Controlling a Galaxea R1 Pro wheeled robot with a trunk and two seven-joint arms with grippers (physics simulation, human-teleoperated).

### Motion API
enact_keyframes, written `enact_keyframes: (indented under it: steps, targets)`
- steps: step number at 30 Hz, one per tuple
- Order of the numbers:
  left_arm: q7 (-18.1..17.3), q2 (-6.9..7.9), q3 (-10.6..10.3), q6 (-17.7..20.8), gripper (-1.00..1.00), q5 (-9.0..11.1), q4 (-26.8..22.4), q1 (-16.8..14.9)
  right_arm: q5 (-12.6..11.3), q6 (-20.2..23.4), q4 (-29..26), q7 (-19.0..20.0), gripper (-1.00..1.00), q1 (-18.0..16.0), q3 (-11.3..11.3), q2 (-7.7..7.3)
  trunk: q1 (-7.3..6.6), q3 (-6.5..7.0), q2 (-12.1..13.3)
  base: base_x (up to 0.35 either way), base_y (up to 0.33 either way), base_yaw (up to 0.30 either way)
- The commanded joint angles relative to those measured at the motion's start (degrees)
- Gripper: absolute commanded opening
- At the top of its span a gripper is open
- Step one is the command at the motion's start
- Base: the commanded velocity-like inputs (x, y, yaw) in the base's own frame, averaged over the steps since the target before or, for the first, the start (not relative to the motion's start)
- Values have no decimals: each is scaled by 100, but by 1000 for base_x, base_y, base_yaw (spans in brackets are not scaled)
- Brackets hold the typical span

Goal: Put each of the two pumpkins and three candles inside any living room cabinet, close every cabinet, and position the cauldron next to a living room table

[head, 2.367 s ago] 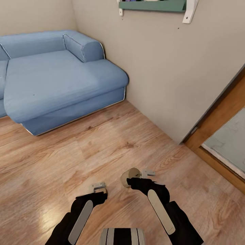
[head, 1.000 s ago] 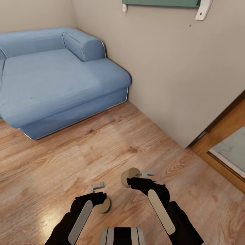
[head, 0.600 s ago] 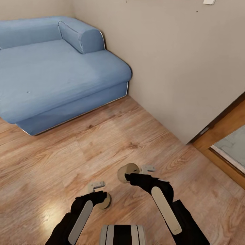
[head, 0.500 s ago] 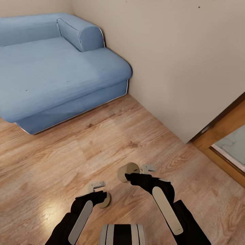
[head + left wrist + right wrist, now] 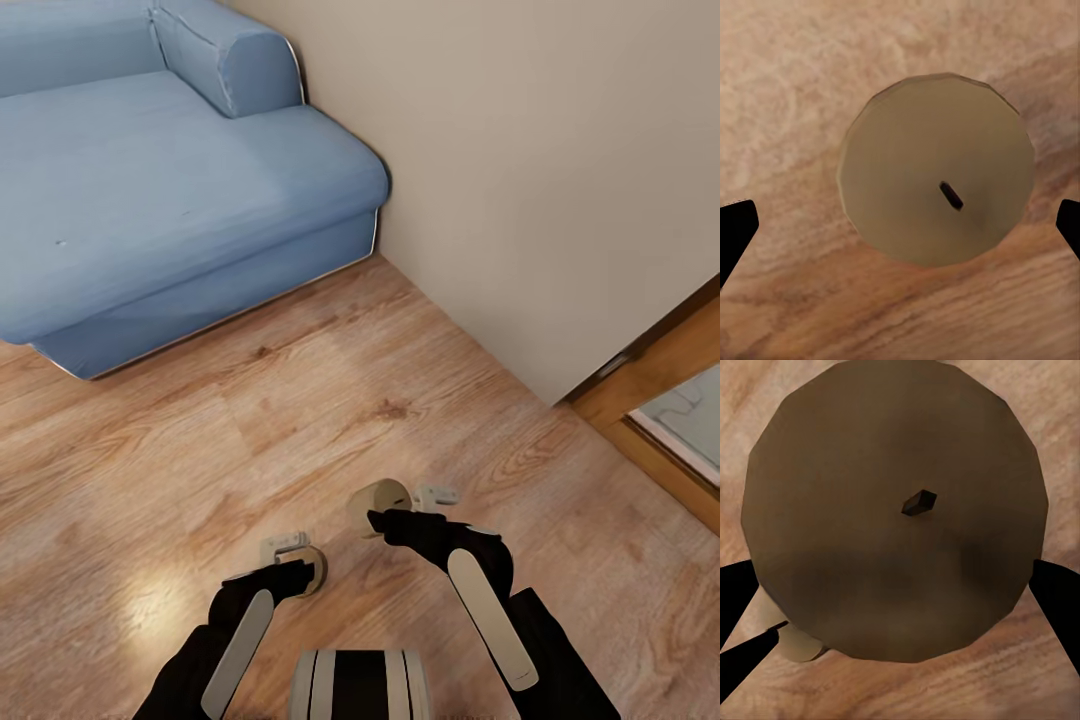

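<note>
Head view: right pincer (image 5: 378, 503) grasping 1 candle (image 5: 372, 497); left pincer (image 5: 300, 566) released around another candle (image 5: 936, 169).

A wide stretch of bare wooden floor (image 5: 200, 420) is lying open ahead of both arms, giving free passage forward and to the left. The blue sofa (image 5: 170, 170) is blocking the far left, its base sitting on the floor and its end reaching almost to the wall. The beige wall (image 5: 540, 170) is closing off the right side, running diagonally toward a wooden door frame (image 5: 650, 385). Close in, a round candle (image 5: 937, 169) is filling much of the gap between the left hand's (image 5: 900, 225) black fingertips (image 5: 735, 229). Another candle (image 5: 896, 510) is occupying nearly the whole gap of the right hand (image 5: 900, 607).
</note>
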Motion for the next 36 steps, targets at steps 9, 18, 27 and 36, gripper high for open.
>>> enact_keyframes:
  steps: [9,18,27,36]
  targets:
    - [64,-7,-211,-2,100,56,-7,-3,-64,2,7,-64,-100,0,4,1,9,-93,-7,0,0,0]
    - [58,-8,-241,-2,100,59,-7,-3,-58,-5,22,-63,-100,2,4,1,9,-93,-7,7,0,0]
    - [57,-5,-242,-2,100,70,-7,-3,-58,2,25,-67,-100,3,4,3,9,-93,-7,132,5,0]
    - [57,-3,-242,-1,100,69,-7,-3,-58,3,25,-69,-100,3,4,3,9,-93,-7,47,3,0]
